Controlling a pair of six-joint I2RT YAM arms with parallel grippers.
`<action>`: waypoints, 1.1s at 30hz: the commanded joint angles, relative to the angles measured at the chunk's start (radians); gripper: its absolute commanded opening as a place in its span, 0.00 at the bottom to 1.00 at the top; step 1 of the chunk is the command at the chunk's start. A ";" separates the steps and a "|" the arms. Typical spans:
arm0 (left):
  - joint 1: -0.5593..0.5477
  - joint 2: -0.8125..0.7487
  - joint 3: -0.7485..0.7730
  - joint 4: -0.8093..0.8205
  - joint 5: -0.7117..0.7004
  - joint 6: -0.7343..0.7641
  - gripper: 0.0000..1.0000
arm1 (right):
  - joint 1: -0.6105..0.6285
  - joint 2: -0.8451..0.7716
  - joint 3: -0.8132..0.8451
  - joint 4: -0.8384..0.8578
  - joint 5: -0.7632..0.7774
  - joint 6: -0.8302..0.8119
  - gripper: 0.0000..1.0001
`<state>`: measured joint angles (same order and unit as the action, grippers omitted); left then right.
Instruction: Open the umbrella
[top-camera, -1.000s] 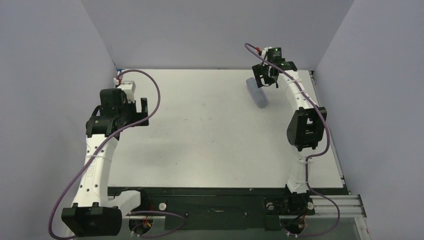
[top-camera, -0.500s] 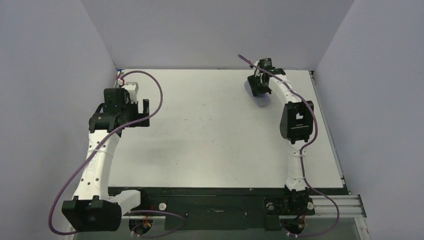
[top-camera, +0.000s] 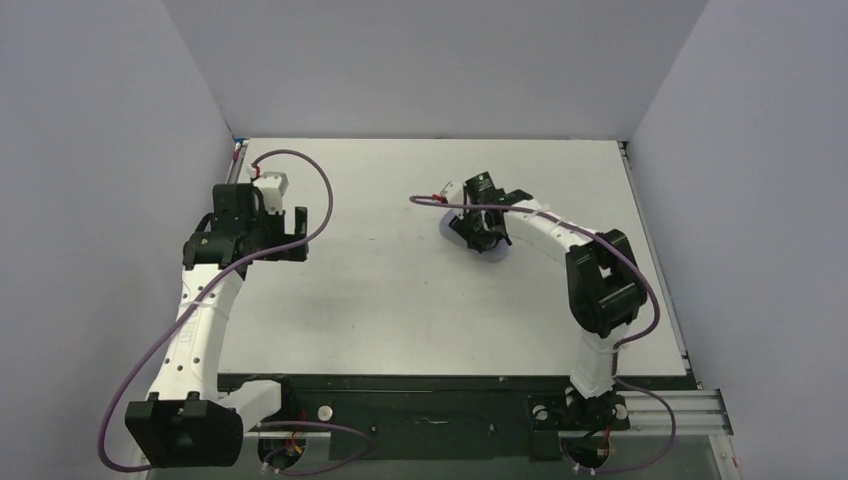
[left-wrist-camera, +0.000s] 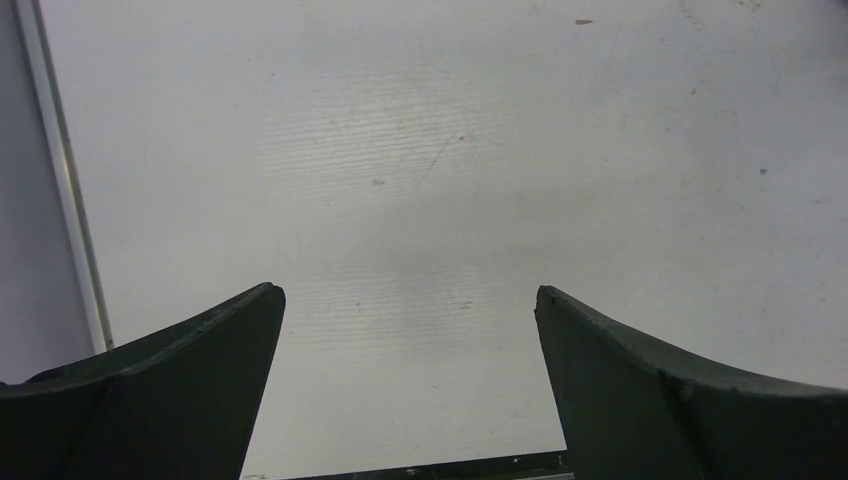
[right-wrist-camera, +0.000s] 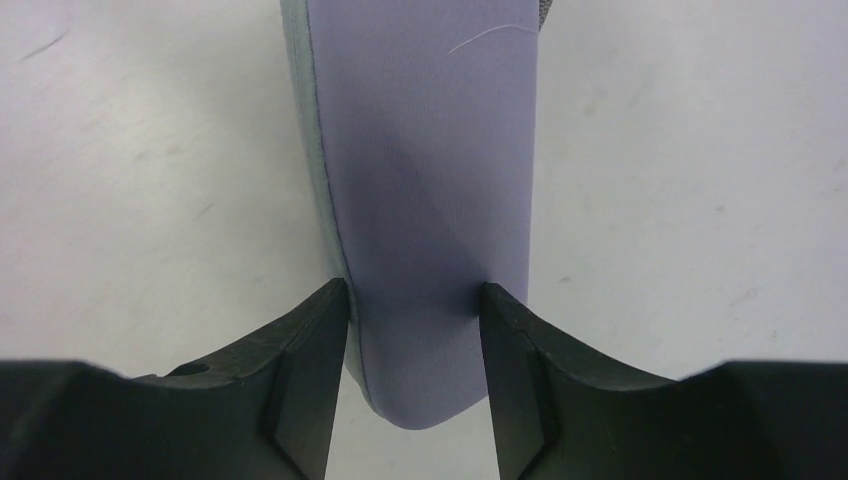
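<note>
Looking down, we see the right gripper (top-camera: 481, 232) mid-table, hiding most of the slim grey-lavender sleeved umbrella (right-wrist-camera: 430, 170). Only the right wrist view shows its fingers (right-wrist-camera: 300, 370) pinching it. The left gripper (left-wrist-camera: 410, 300) hangs spread above the white table (left-wrist-camera: 450, 150).

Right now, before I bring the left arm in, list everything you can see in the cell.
umbrella: one, folded inside its grey-lavender sleeve, a little right of the table's centre, pinched between the right gripper's fingers
table: one, white, fills the cell floor
walls: three, pale grey, on the left, far and right sides
left gripper: one, black, open above bare table at the left
right gripper: one, black, closed on the sleeve's near end
</note>
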<state>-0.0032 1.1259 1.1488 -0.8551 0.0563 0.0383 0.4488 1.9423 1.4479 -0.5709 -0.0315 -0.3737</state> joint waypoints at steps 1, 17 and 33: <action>-0.002 -0.075 -0.040 0.098 0.146 0.013 0.97 | 0.087 -0.194 -0.235 -0.080 -0.144 -0.129 0.47; -0.334 0.299 -0.059 0.523 0.380 -0.072 0.97 | -0.286 -0.588 -0.411 -0.230 -0.183 0.086 0.51; -0.605 0.956 0.292 0.727 0.511 -0.208 0.80 | -0.401 -0.410 -0.440 -0.188 -0.346 0.355 0.28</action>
<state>-0.5667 2.0491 1.3956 -0.2043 0.5034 -0.1673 0.0216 1.4902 1.0161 -0.8101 -0.3496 -0.0784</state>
